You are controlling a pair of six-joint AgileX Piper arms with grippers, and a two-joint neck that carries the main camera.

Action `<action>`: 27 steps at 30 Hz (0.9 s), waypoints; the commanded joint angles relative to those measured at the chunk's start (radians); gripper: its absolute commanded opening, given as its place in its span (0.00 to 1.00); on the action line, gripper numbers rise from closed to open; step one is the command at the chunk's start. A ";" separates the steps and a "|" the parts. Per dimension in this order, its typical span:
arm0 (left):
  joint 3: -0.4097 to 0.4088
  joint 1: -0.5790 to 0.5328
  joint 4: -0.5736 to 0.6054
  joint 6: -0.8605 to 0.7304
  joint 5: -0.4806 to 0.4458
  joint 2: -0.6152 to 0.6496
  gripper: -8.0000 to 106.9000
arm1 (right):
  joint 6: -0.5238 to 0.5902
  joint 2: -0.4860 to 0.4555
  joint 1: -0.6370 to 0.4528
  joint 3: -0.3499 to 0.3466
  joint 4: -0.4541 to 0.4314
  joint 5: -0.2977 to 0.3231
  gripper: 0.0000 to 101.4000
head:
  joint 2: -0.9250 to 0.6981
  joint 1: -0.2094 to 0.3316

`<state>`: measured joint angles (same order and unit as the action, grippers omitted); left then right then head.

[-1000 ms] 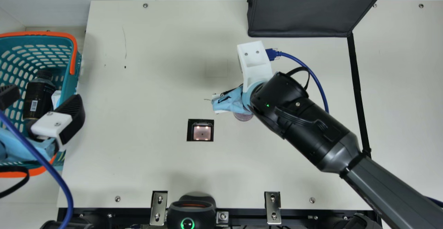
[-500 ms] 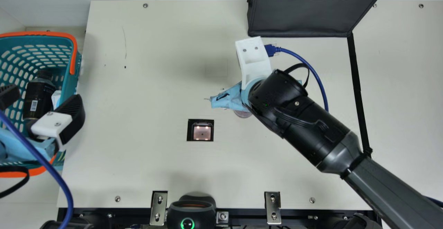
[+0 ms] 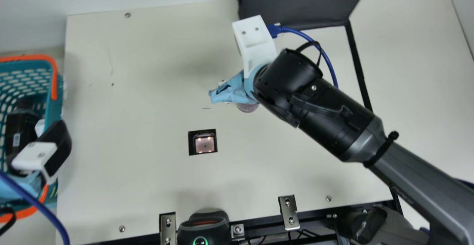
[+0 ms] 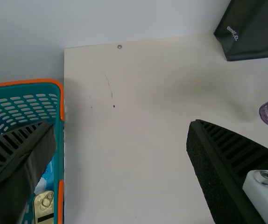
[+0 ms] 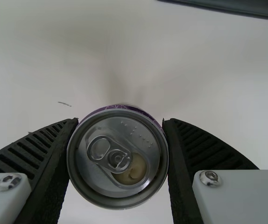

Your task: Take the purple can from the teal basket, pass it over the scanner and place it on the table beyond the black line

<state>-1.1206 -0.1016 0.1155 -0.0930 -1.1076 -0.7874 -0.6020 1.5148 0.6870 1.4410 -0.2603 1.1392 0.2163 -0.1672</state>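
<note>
high above the teal basket's edge, the left claw gapes empty; the right claw clamps the purple can by its sides, near the scanner, probably to leave its base free for reading

From my station I had the neck camera high above the cream table, looking steeply down, slightly askew to its edges, wide enough for the teal basket and black bag. The left wrist camera sat nearer, slanting down across the table towards the wall, and shared basket and bag with the main view. The right one faced the purple can's lid from very close, and all three views caught that can.
</note>
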 commanded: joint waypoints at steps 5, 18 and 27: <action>0.000 0.000 0.000 0.000 0.000 0.000 0.85 | 0.078 -0.058 -0.114 -0.012 0.024 0.001 0.00 | 0.160 0.029; 0.000 0.000 0.000 0.000 0.000 0.000 0.85 | 0.419 -0.138 -0.475 0.032 0.120 0.072 0.00 | 0.160 0.029; 0.000 0.000 0.000 0.000 0.000 0.000 0.85 | 0.716 -0.110 -0.763 0.095 0.230 0.081 0.00 | 0.160 0.029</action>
<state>-1.1206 -0.1016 0.1155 -0.0930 -1.1076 -0.7874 0.0106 1.4002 0.0158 1.5297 -0.0494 1.2213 0.3743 -0.1672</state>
